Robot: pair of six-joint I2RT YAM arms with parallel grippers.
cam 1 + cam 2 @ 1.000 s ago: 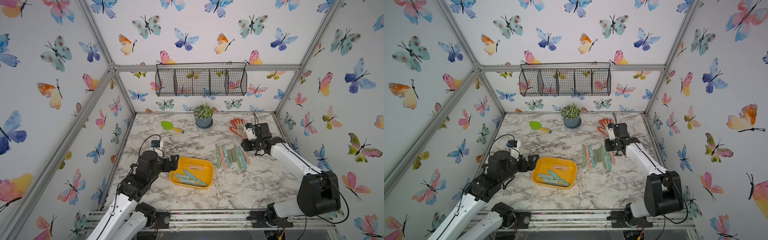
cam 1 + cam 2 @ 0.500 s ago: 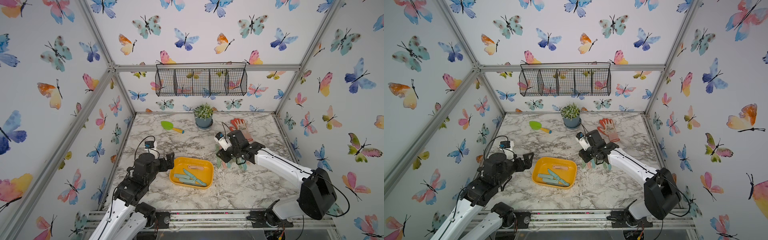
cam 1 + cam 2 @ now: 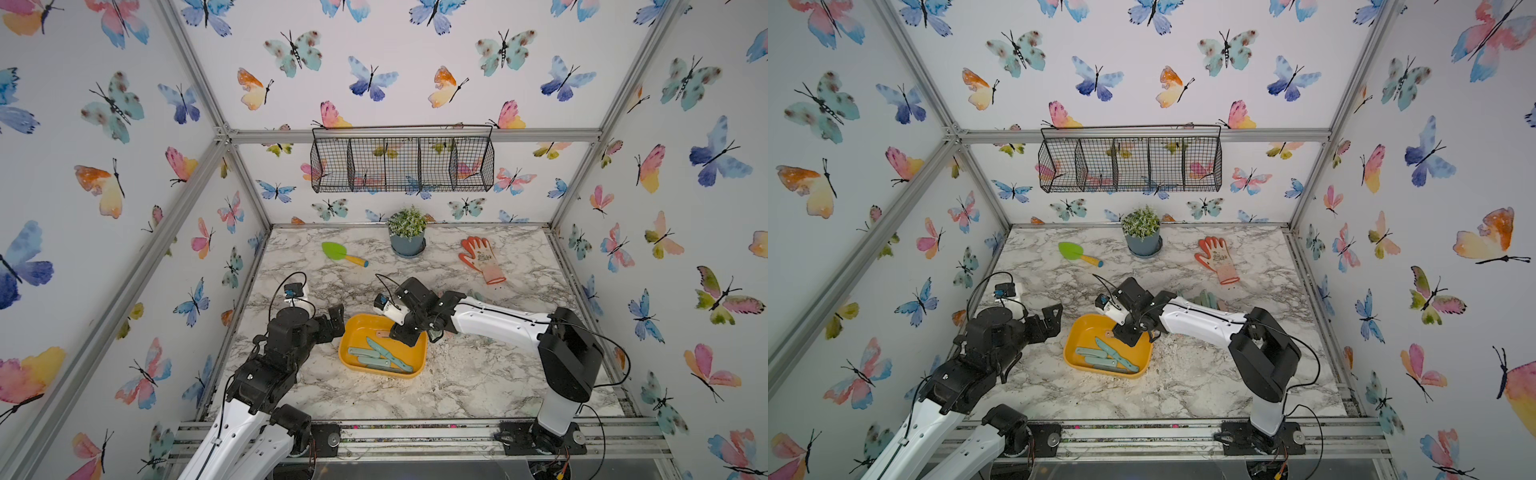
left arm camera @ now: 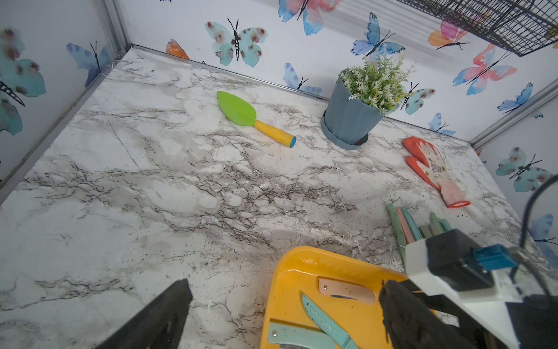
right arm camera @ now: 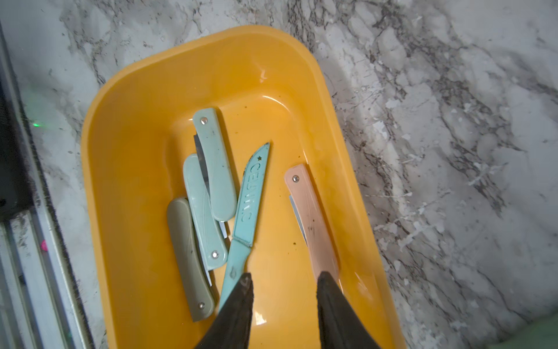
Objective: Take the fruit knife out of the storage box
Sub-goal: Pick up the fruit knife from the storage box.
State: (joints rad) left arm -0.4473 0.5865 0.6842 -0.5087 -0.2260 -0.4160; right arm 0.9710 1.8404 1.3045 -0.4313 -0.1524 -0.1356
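Yellow-orange storage box (image 5: pixel 126 181) holds the folded pink fruit knife (image 5: pixel 312 223) flat on its floor, long axis running straight ahead of the right fingers (image 5: pixel 332 311), parted and empty, one tip at its near end, the other over a teal knife (image 5: pixel 252 193).

bright, even light; glare on the storage box (image 5: pixel 262 75); warped edges

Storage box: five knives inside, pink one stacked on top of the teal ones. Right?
Not quite. The pink knife lies by itself on the floor of the storage box, apart from the teal knives, as the right wrist view shows. Five knives inside is right.
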